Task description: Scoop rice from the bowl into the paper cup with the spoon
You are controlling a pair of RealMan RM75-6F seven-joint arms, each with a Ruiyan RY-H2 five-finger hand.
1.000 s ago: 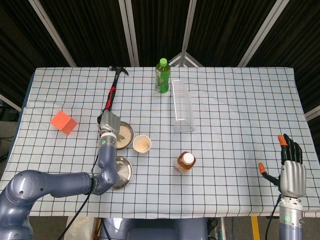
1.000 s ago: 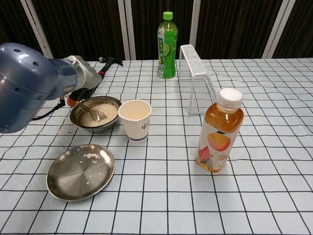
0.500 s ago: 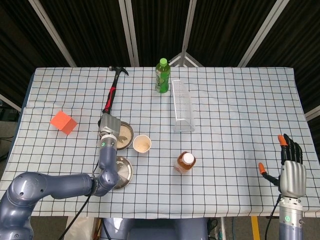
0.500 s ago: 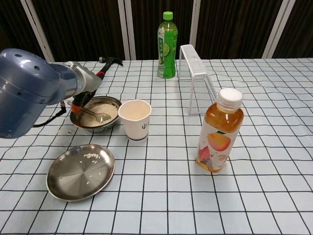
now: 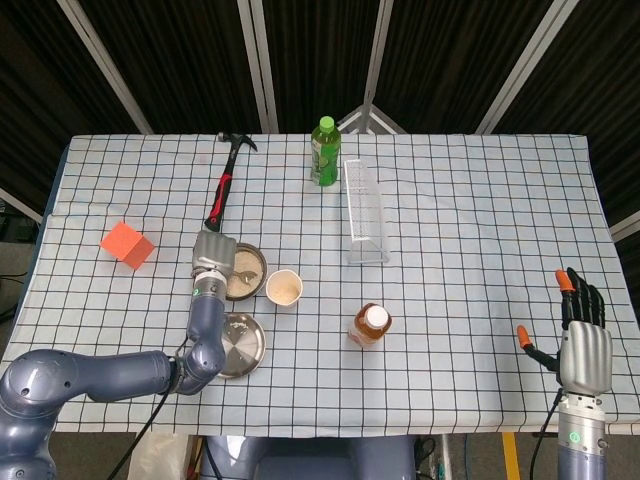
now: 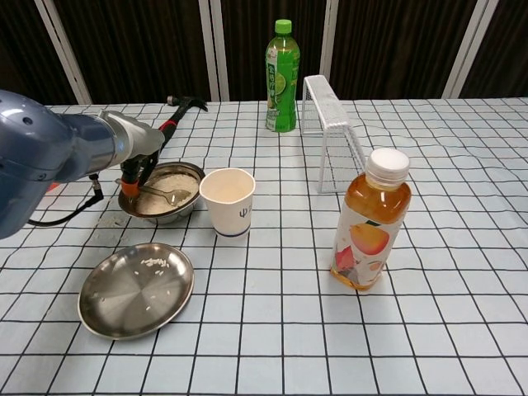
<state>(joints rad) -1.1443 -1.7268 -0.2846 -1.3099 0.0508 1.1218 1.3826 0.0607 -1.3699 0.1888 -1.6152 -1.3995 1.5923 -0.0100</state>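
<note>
Left hand [image 6: 136, 169] pinches the metal spoon [image 6: 161, 195] by its handle at the 9 o'clock rim of the steel rice bowl [image 6: 183, 172]. Spoon's long axis runs 9-to-3, bowl end lying on the rice, pointing toward the white paper cup [image 6: 228, 200] just at 3 o'clock. Right hand [image 5: 581, 345] far off, fingers spread, empty.

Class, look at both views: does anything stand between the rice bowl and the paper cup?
Nothing visible does. The cup stands right beside the bowl, with only bare cloth between them. The plate lies nearer the camera, out of that path.
</note>
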